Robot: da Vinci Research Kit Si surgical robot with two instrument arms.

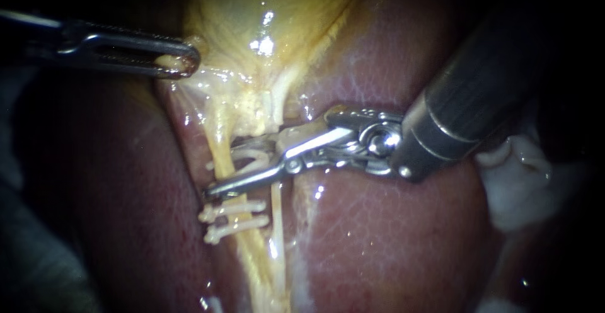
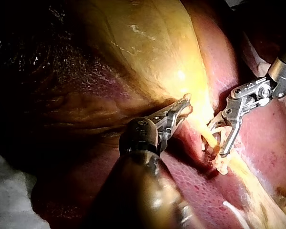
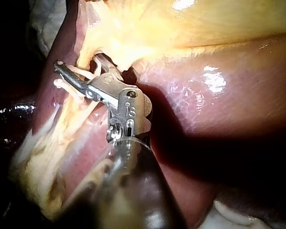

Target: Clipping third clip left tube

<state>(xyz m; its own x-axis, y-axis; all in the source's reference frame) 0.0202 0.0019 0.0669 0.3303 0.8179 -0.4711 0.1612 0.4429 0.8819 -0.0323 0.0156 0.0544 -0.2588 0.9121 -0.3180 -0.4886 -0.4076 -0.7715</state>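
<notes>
1. Crowding is the first hazard. The right instrument (image 1: pixel 222 169) reaches across the left tube (image 1: pixel 218 133) just above two white clips (image 1: pixel 232 208) already seated on it. Closing too near them could jam the new clip (image 1: pixel 251 154) against the upper one, or leave too little bare tube between them.
2. Incomplete capture is the second. If the clip's legs do not pass fully around the tube, it may pinch only part of the wall or slide off. A tip could also snag the thinner tube (image 1: pixel 276 209) that runs just beside it.
3. Traction matters too. The left instrument (image 1: pixel 179 61) has its pincer clamped on a fold at the edge of the gallbladder (image 1: pixel 265 11), and that pull seems to keep the tube stretched (a slip there would slacken it inside the clip).
4. The right pincer stands partly apart, clamped on the white clip it carries. The tube lies between the clip's legs, as far as the endoscope view shows.
5. The left tube looks like a pale yellow, glistening cord, thin and taut. It runs from the gallbladder's neck down over the dark red liver (image 1: pixel 378 237), and looks wet enough to be slippery.
</notes>
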